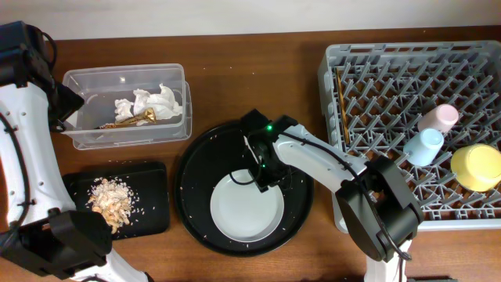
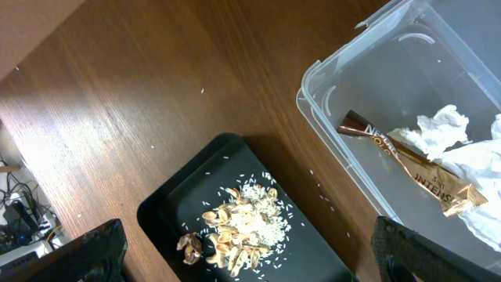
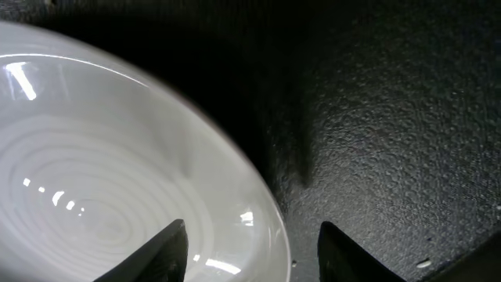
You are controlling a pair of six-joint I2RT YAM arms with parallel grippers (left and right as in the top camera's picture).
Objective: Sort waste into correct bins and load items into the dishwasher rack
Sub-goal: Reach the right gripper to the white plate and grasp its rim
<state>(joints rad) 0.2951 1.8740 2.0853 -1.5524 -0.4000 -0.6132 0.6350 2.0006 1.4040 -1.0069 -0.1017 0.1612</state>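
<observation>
I see right jaws spread, empty | plate (image 3: 117, 180) rim between them, flat on tray (image 3: 376, 117) | risk: shallow bite, rim slips on closing | left jaws spread, empty

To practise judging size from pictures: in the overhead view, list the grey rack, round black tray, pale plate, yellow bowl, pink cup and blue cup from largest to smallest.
1. grey rack
2. round black tray
3. pale plate
4. yellow bowl
5. pink cup and blue cup: they look about alike, so unranked.
</observation>
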